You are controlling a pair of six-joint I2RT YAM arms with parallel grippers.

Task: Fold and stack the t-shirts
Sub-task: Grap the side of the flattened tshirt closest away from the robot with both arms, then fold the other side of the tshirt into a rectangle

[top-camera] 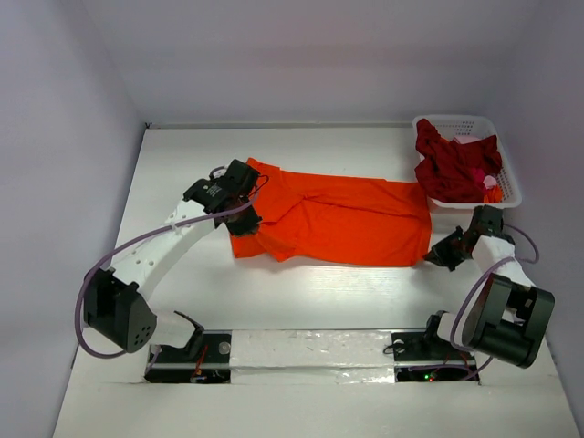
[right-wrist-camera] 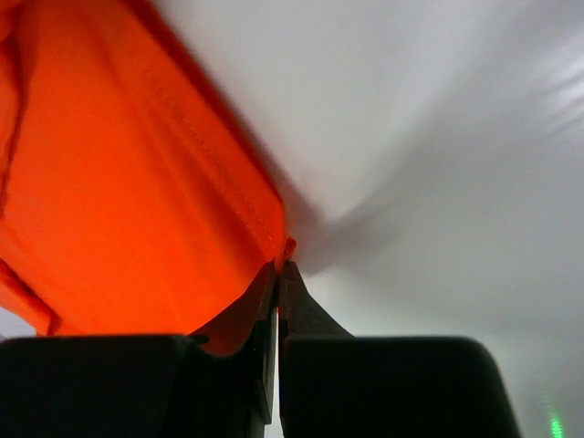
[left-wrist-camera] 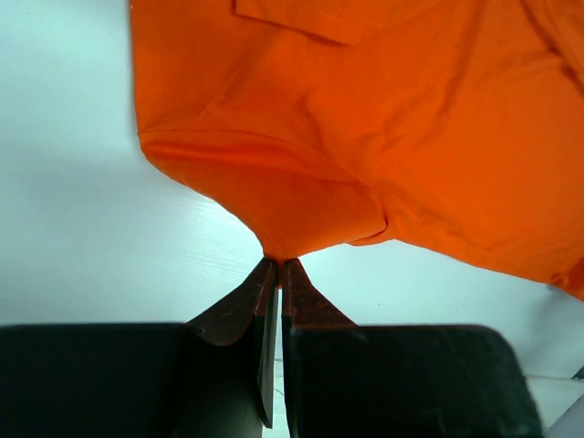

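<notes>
"Orange t-shirt [top-camera: 347,219], where is it?" asks the first.

"On the white worktop [top-camera: 319,297], spread wide across the middle between the two arms, with loose folds at its left end," says the second.

"And the left gripper [top-camera: 247,221]?"

"It sits at the shirt's left end. Its wrist view shows the jaws pressed together on a small peak of cloth, and the orange t-shirt fans out from that pinch."

"The right gripper [top-camera: 429,259]?"

"At the near right corner of the same shirt. Its jaws are likewise closed tight, nipping the stitched hem right at the corner. The surroundings in that wrist view are too blurred to read."

"And the other shirt?"

"The crimson t-shirt [top-camera: 452,164] lies crumpled in the white lattice basket [top-camera: 447,119] at the far right corner of the worktop, just beyond the orange one. Something small and pink shows among its folds; what it is cannot be told."
</notes>
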